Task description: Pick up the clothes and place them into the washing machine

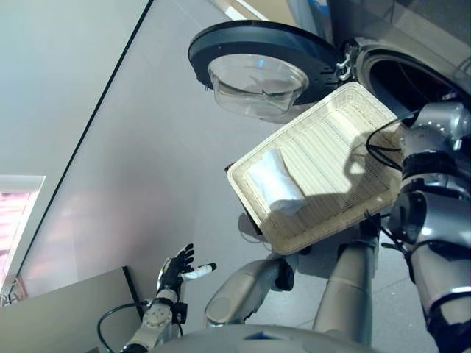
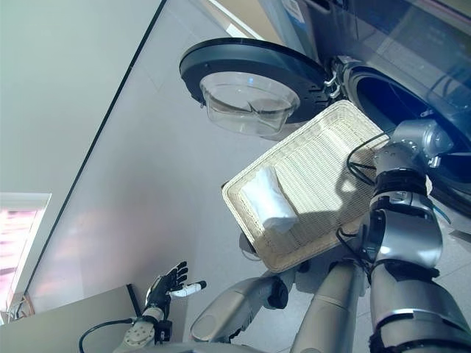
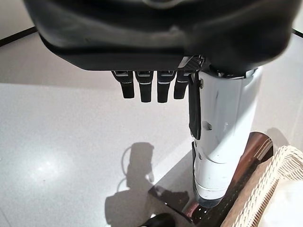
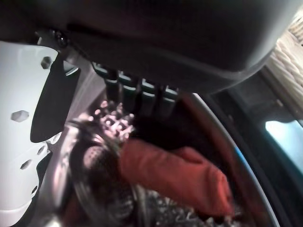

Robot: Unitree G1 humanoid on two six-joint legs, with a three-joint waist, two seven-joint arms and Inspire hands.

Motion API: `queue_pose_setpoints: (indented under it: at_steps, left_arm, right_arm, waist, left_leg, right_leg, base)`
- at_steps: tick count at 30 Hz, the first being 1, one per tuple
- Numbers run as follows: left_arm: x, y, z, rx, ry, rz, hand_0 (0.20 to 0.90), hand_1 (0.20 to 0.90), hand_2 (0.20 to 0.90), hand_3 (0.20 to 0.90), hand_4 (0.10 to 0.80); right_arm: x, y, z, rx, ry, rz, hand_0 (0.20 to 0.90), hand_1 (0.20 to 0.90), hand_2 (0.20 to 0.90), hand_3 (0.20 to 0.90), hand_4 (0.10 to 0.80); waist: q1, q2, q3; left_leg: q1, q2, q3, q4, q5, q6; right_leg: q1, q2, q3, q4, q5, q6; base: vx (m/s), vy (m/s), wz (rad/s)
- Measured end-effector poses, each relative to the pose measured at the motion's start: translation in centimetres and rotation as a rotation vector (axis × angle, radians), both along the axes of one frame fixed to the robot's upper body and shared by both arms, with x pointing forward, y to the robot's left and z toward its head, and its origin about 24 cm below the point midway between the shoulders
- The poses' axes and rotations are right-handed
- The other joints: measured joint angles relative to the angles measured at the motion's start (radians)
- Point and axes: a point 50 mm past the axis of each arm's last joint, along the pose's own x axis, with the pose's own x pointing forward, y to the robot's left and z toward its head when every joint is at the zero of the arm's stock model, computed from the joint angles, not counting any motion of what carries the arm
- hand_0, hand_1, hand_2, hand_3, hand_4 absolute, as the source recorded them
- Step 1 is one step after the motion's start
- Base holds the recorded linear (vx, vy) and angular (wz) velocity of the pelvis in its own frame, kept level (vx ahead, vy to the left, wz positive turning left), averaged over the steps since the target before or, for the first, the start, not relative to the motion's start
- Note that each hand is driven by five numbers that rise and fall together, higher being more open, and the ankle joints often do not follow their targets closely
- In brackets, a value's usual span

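A white folded cloth (image 1: 274,182) lies in the wicker basket (image 1: 294,244), which stands before the washing machine. The machine's round door (image 1: 257,55) is swung open beside the dark drum opening (image 1: 412,81). My right arm (image 1: 434,125) reaches into that opening, so the eye views hide its hand. In the right wrist view my right hand (image 4: 142,92) is open inside the drum, fingers straight, with a red cloth (image 4: 175,175) lying just past them. My left hand (image 1: 175,271) hangs low over the floor, open and empty, well away from the basket.
The basket rests on a dark brown stand (image 3: 246,156). A grey box top (image 1: 66,309) sits at the lower left. A wall with a black base strip (image 1: 88,132) runs along the left, with bare grey floor (image 1: 169,147) between it and the basket.
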Motion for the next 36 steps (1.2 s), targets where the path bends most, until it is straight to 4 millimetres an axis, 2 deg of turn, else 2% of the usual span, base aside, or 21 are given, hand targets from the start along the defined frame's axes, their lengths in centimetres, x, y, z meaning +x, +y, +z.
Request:
queue_pose_setpoints:
  at_steps: [1,5,7,9,13,15,16,22,23,26,29,31,36]
  left_arm:
    - [0.0,0.0,0.0,0.000,0.002,0.000,0.900,0.900,0.900,0.900,0.800]
    - [0.1,0.2,0.0,0.001,-0.004,0.015,0.900,0.900,0.900,0.900,0.800]
    - [0.0,0.3,0.0,0.005,-0.003,0.023,0.900,0.900,0.900,0.900,0.800]
    - [0.1,0.2,0.1,0.004,-0.006,0.025,0.900,0.900,0.900,0.900,0.800]
    - [0.4,0.2,0.1,0.006,-0.015,0.025,0.900,0.900,0.900,0.900,0.800]
    - [0.3,0.2,0.1,0.013,-0.014,0.014,0.900,0.900,0.900,0.900,0.800]
    - [0.2,0.3,0.1,0.020,-0.010,0.014,0.900,0.900,0.900,0.900,0.800]
    - [0.5,1.6,0.2,0.046,-0.014,0.066,0.900,0.900,0.900,0.900,0.800]
    - [0.5,1.7,0.2,0.052,-0.015,0.065,0.900,0.900,0.900,0.900,0.800]
    - [0.8,2.5,0.5,0.075,-0.029,0.079,0.900,0.900,0.900,0.900,0.800]
    - [1.3,3.4,0.8,0.109,-0.045,0.077,0.900,0.900,0.900,0.900,0.800]
    - [1.6,3.8,1.0,0.125,-0.055,0.076,0.900,0.900,0.900,0.900,0.800]
    - [3.2,4.8,1.9,0.171,-0.096,0.049,0.900,0.900,0.900,0.900,0.800]
  right_arm:
    - [0.1,0.1,-0.2,-0.003,0.021,0.009,0.900,0.900,0.900,0.900,0.800]
    - [0.7,0.2,-3.2,-0.068,0.242,0.091,0.900,0.900,0.900,0.900,0.800]
    - [1.2,0.9,-4.5,-0.092,0.317,0.153,0.900,0.900,0.900,0.900,0.800]
    - [1.4,1.5,-6.0,-0.125,0.388,0.203,0.900,0.900,0.900,0.900,0.800]
    - [1.5,2.8,-9.5,-0.262,0.595,0.344,0.900,0.900,0.900,0.900,0.800]
    - [1.8,3.7,-10.4,-0.342,0.682,0.412,0.900,0.900,0.900,0.900,0.800]
    - [2.2,4.7,-11.0,-0.399,0.726,0.463,0.900,0.900,0.900,0.900,0.800]
    - [2.6,6.0,-12.0,-0.643,0.934,0.572,0.900,0.900,0.900,0.900,0.800]
    - [2.6,6.0,-12.1,-0.691,0.971,0.587,0.900,0.900,0.900,0.900,0.800]
    - [2.7,7.2,-13.4,-0.781,1.068,0.666,0.900,0.900,0.900,0.900,0.800]
    - [2.8,8.9,-14.6,-0.814,1.111,0.716,0.900,0.900,0.900,0.900,0.800]
    - [2.8,9.5,-15.0,-0.817,1.108,0.736,0.900,0.900,0.900,0.900,0.800]
    - [2.5,9.4,-15.6,-0.803,1.125,0.740,0.900,0.900,0.900,0.900,0.800]
  waist:
    - [-0.004,-0.002,0.002]
    - [-0.033,-0.024,0.021]
    - [-0.043,-0.040,0.036]
    - [-0.050,-0.054,0.047]
    - [-0.049,-0.093,0.079]
    - [-0.044,-0.106,0.089]
    - [-0.040,-0.119,0.100]
    - [-0.015,-0.163,0.125]
    - [-0.013,-0.165,0.125]
    - [0.001,-0.196,0.126]
    - [0.035,-0.249,0.124]
    - [0.043,-0.269,0.126]
    - [0.092,-0.310,0.132]
  left_leg:
    - [-0.001,0.001,-0.002,0.003,-0.001,0.002]
    - [-0.004,0.017,-0.010,0.025,-0.008,0.011]
    - [-0.008,0.027,-0.016,0.040,-0.016,0.022]
    - [-0.013,0.037,-0.026,0.050,-0.016,0.023]
    - [-0.031,0.058,-0.052,0.085,-0.021,0.010]
    - [-0.043,0.065,-0.072,0.094,-0.018,0.003]
    - [-0.044,0.069,-0.078,0.102,-0.017,0.000]
    - [-0.046,0.085,-0.128,0.135,-0.020,-0.013]
    - [-0.045,0.087,-0.139,0.137,-0.020,-0.013]
    - [-0.037,0.094,-0.175,0.145,-0.018,-0.017]
    - [-0.039,0.102,-0.197,0.149,-0.018,-0.026]
    - [-0.041,0.102,-0.221,0.152,-0.016,-0.031]
    - [-0.073,0.102,-0.276,0.170,-0.011,-0.039]
  right_leg:
    - [0.001,0.001,-0.001,-0.001,0.000,0.000]
    - [0.016,0.014,-0.010,-0.016,0.011,-0.005]
    - [0.019,0.026,-0.012,-0.016,0.013,-0.012]
    - [0.025,0.032,-0.026,-0.016,0.015,-0.021]
    - [0.035,0.042,-0.059,-0.005,0.013,-0.040]
    - [0.035,0.044,-0.081,-0.006,0.016,-0.051]
    - [0.042,0.047,-0.089,-0.003,0.017,-0.056]
    - [0.092,0.053,-0.144,-0.027,0.023,-0.074]
    - [0.105,0.052,-0.159,-0.032,0.027,-0.070]
    - [0.141,0.054,-0.194,-0.055,0.030,-0.076]
    - [0.161,0.059,-0.221,-0.073,0.034,-0.084]
    - [0.178,0.057,-0.246,-0.083,0.036,-0.085]
    - [0.198,0.050,-0.314,-0.099,0.033,-0.093]
  base:
    - [-0.031,-0.025,-0.01]
    - [-0.073,-0.069,-0.06]
    - [-0.071,-0.075,-0.07]
    - [-0.073,-0.077,0.06]
    - [-0.037,-0.065,0.18]
    - [-0.006,-0.047,0.24]
    - [0.000,-0.052,0.21]
    - [0.015,-0.059,0.19]
    - [0.011,-0.080,0.21]
    - [0.009,-0.084,0.25]
    - [0.003,-0.064,0.18]
    - [0.009,-0.087,0.32]
    - [0.040,-0.065,0.39]
